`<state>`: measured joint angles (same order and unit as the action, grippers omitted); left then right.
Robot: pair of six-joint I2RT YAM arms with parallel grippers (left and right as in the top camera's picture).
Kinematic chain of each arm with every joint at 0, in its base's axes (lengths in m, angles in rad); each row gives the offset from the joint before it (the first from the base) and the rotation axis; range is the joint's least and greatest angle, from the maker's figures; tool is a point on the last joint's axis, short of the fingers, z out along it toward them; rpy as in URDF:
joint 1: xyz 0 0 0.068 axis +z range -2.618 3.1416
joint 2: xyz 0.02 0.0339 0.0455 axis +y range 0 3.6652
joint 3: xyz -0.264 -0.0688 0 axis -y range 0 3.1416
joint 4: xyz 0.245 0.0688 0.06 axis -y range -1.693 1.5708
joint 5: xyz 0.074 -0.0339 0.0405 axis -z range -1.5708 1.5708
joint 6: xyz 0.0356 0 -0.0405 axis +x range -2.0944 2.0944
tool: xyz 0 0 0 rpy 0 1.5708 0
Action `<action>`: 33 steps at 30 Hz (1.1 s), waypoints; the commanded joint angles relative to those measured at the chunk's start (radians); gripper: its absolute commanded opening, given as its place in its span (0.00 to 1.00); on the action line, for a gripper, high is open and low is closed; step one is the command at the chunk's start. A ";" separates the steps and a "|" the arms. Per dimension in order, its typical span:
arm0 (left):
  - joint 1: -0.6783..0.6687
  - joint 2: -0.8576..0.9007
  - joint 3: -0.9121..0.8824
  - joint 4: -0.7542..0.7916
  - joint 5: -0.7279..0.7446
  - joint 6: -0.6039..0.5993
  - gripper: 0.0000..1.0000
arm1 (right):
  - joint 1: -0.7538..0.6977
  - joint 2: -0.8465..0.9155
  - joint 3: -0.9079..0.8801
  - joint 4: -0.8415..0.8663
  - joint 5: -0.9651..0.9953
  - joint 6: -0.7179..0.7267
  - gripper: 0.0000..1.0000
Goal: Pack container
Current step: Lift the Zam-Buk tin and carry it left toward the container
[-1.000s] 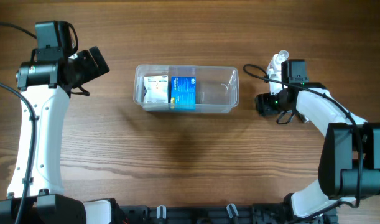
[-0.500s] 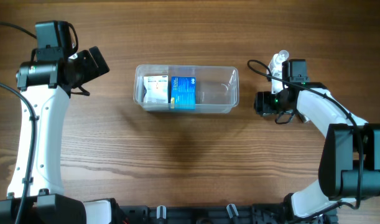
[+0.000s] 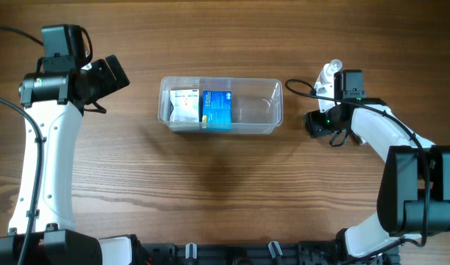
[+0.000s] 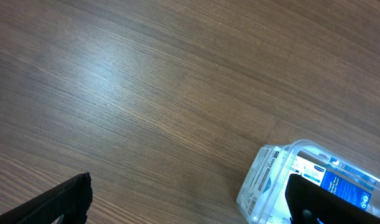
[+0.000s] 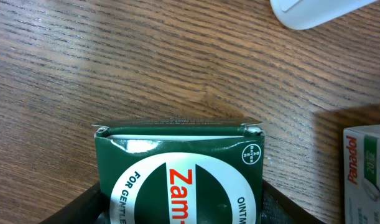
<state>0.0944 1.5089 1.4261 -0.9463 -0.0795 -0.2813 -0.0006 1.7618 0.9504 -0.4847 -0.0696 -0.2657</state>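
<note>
The clear container (image 3: 276,112) lies at the table's middle with a white box (image 3: 185,105) and a blue box (image 3: 217,109) in its left half. Its corner (image 4: 270,180) shows in the left wrist view. My left gripper (image 3: 110,73) hovers open to the container's left, with nothing between its fingers (image 4: 190,208). To the container's right, my right gripper (image 3: 318,121) is low over the table. In the right wrist view a green Zam-Buk box (image 5: 180,174) fills the gap between the fingers, and both fingers lie against its sides.
A small clear bottle with a white cap (image 3: 329,73) lies just behind the right gripper; its white cap (image 5: 320,9) shows in the right wrist view. A white Panadol box (image 5: 367,174) sits right of the green box. A black cable loops near the bottle.
The right gripper's jaws have narrowed onto the green box after nudging slightly left and back. The left arm and the container have not moved.
</note>
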 commanded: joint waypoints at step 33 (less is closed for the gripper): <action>0.004 -0.007 0.005 0.001 0.008 0.019 1.00 | 0.418 -0.213 0.404 -0.222 -0.024 0.518 0.47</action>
<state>0.0944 1.5089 1.4261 -0.9466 -0.0795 -0.2813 0.3492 1.5646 1.3277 -0.7467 -0.1104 0.1757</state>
